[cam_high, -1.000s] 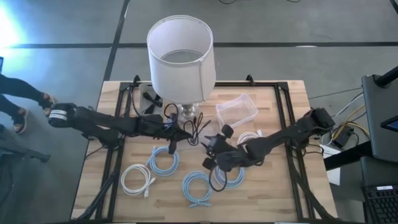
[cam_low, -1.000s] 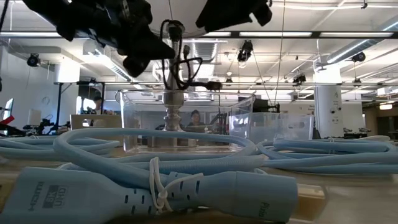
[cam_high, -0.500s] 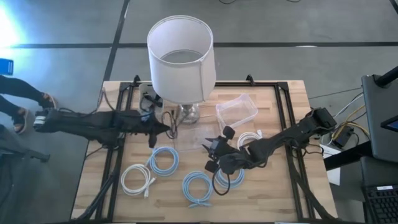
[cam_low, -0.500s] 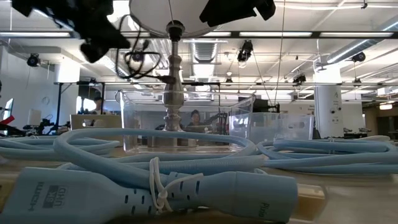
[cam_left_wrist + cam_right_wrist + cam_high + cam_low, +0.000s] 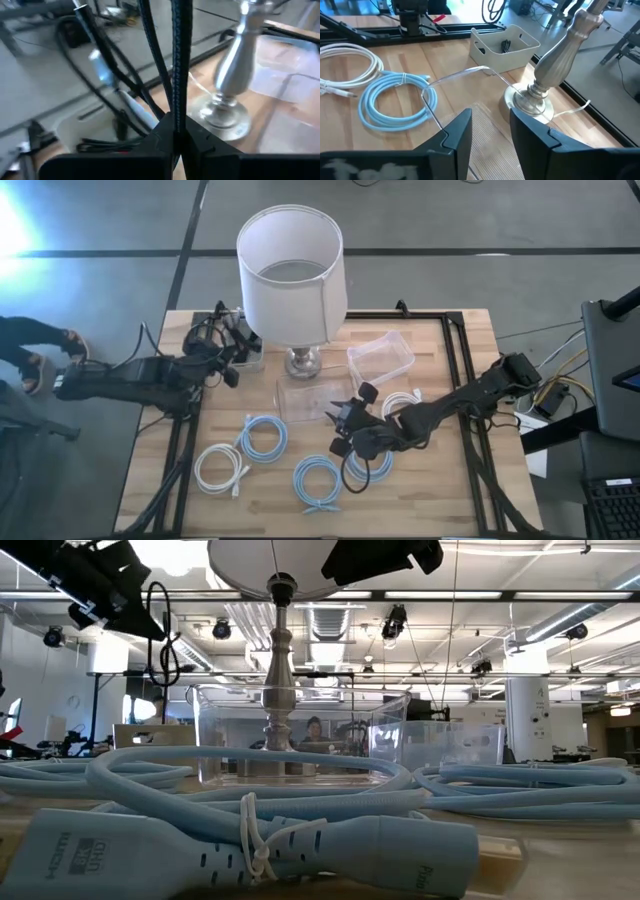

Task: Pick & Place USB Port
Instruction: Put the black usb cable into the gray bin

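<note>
The left pincer (image 5: pixel 228 370) has swung back from the lamp's metal foot (image 5: pixel 303 362) at 12 o'clock to the 10 o'clock corner of the surface (image 5: pixel 450 500). It is clamped tight on the black USB cable (image 5: pixel 178 60), whose slack loops loosely above the arm. The carry seems to be under way. The white bin (image 5: pixel 495 57) lies just beyond that corner and already holds dark cabling, so it looks like the drop-off point.

Nearest, at 6 o'clock, lies a blue cable coil (image 5: pixel 318 480), with a white coil (image 5: pixel 220 468) at 8 o'clock and another blue coil (image 5: pixel 262 438) between that and the centre.

At mid-surface the right pincer (image 5: pixel 490 132) hovers with its fingers moderately apart and empty. It sits beside a deep clear box (image 5: pixel 310 398).

Another clear box (image 5: pixel 380 358) stands at 1 o'clock. Farthest back, the lamp (image 5: pixel 290 270) spreads its wide white shade over the bin from above, so the dangling cable could snag on either.
</note>
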Robot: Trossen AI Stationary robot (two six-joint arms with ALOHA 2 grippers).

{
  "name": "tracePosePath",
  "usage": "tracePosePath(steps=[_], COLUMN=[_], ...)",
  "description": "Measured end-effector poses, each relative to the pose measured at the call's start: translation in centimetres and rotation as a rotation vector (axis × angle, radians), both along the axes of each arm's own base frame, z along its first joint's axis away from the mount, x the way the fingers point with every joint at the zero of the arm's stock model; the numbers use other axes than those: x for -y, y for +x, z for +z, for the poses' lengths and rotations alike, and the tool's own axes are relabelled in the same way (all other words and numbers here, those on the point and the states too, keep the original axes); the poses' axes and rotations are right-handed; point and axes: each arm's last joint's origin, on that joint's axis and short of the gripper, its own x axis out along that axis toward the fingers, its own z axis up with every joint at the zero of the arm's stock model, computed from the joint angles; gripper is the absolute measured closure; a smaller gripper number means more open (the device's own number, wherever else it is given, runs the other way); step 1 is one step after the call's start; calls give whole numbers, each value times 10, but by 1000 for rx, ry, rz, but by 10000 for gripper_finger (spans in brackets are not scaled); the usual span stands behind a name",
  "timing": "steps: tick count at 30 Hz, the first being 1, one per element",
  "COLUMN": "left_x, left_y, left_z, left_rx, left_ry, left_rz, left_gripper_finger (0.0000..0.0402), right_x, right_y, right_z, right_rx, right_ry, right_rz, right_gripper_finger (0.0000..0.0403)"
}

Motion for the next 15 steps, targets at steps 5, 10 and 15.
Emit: tracePosePath(steps=[5, 10, 15], left_x=[-5, -19, -41], left_y=[8, 17, 24], left_z=[-11, -19, -28], left_rx=[-61, -115, -137], left_ry=[3, -35, -165], left_rz=[45, 122, 139], left_gripper_finger=[387, 388, 388], right_x=[0, 0, 0], right_y=[0, 0, 0], right_z=[0, 0, 0], right_rx=[1, 5, 12], right_ry=[0, 5, 15], right_rz=[-1, -3, -9], right_gripper_finger=[281, 286, 285])
